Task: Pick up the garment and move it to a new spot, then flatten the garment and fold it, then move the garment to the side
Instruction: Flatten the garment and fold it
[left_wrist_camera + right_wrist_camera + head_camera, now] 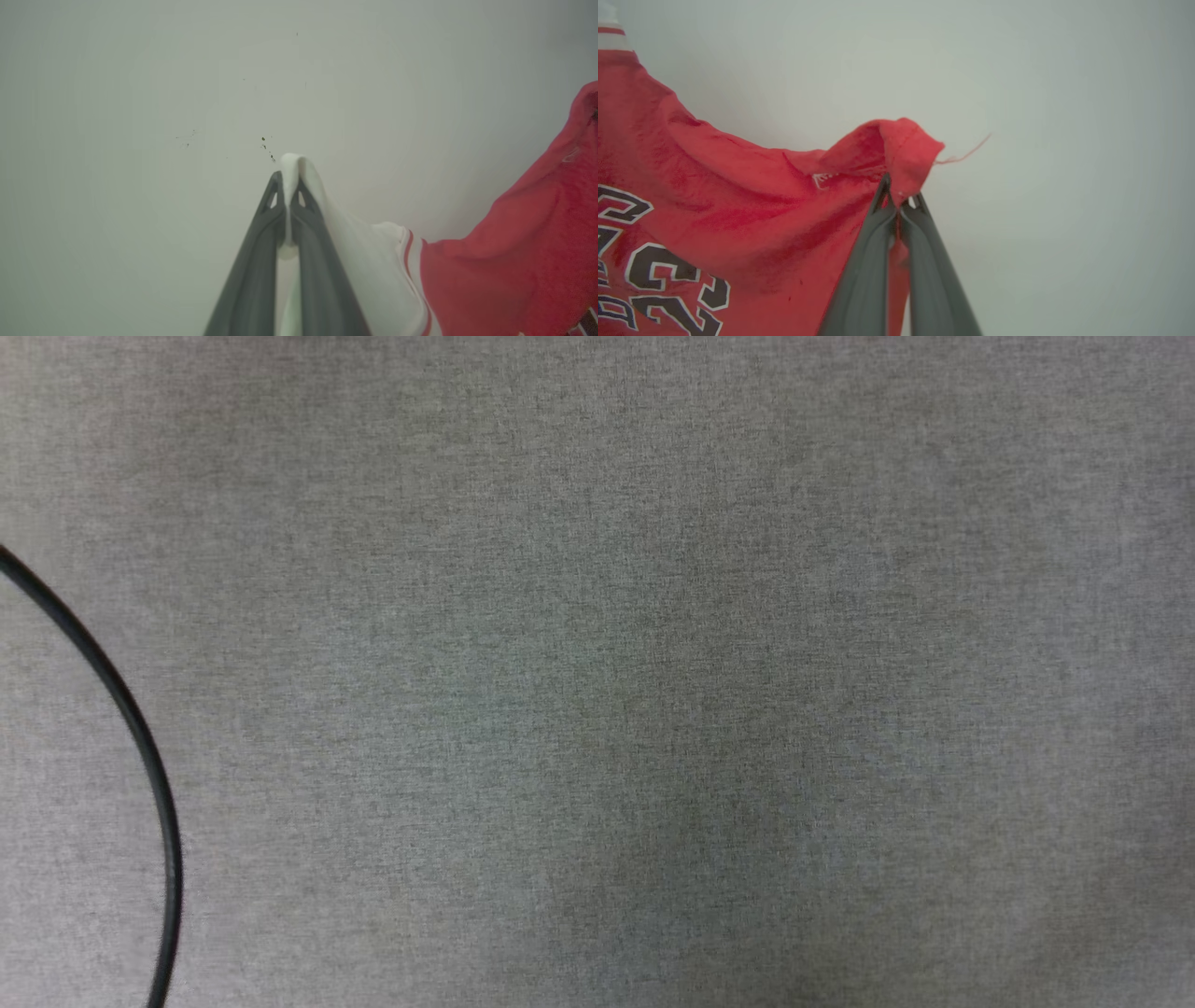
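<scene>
The garment [514, 261] is a red T-shirt with white sleeves and striped trim. In the left wrist view my left gripper [288, 179] is shut on a white sleeve [369, 261], whose edge pokes out past the fingertips. The red body hangs off to the right of that view. In the right wrist view my right gripper [899, 189] is shut on a red hem corner of the garment [738, 210]. A loose thread trails from that corner. Black numerals outlined in white show on the red cloth at the lower left. Behind the cloth is a pale surface.
The head view looks down on a grey woven surface [653, 663]. A thin black cable [140, 737] curves across its left edge. A few dark specks [266, 144] mark the pale surface in the left wrist view.
</scene>
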Robot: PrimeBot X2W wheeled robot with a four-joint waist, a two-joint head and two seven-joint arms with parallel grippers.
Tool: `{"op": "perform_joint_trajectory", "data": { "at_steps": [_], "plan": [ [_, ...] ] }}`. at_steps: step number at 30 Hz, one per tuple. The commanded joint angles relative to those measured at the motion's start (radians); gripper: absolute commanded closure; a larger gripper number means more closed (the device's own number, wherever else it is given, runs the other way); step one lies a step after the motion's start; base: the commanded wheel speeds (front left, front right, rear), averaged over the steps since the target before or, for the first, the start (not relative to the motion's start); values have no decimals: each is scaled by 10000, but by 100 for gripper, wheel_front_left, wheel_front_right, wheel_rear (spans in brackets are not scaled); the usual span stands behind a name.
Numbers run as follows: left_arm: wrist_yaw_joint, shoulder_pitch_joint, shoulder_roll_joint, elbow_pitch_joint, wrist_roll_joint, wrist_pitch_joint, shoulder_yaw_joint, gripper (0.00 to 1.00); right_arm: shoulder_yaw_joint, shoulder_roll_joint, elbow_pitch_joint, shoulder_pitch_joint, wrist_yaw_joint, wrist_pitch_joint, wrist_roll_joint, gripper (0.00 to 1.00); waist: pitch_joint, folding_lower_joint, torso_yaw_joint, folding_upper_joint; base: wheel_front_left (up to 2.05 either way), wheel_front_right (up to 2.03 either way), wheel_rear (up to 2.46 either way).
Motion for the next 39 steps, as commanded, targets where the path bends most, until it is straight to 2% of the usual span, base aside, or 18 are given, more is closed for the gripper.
{"op": "perform_joint_trajectory", "data": {
  "at_steps": [1,6,12,17,21,27,34,39],
  "plan": [
    [-37,344,-84,262,-152,-163,-92,100,295,34,240,343,-7,-194,93,100,44,-1,-6,0,0,0,0],
    [-101,1133,-67,802,-392,-453,-317,100,971,86,642,1044,-7,-622,399,100,56,-1,-11,0,0,0,0],
    [-146,3051,-62,1148,-822,-782,-633,100,1935,175,1104,2522,-7,-1255,1046,100,-246,-1,33,0,0,0,0],
    [-100,4934,30,872,-1060,-894,-689,100,2592,258,1276,3678,-7,-1687,1560,100,-707,-1,32,0,0,0,0],
    [125,6643,104,214,-1240,-919,-484,100,3056,261,1277,4782,-7,-1979,1956,100,-1313,-1,-7,0,0,0,0],
    [585,9657,199,-1124,-1413,-914,-305,100,3780,-114,1040,6784,-7,-2298,2560,100,-2430,-1,42,0,0,0,0],
    [791,12834,404,-2240,-1706,-906,-649,100,4610,-849,391,9117,-7,-2469,3325,100,-3583,-1,19,0,0,0,0],
    [1028,14765,598,-2860,-1966,-757,-1037,100,4603,-1374,-198,10703,-5,-2615,3919,100,-4255,-1,13,0,0,0,0]
  ]
}}
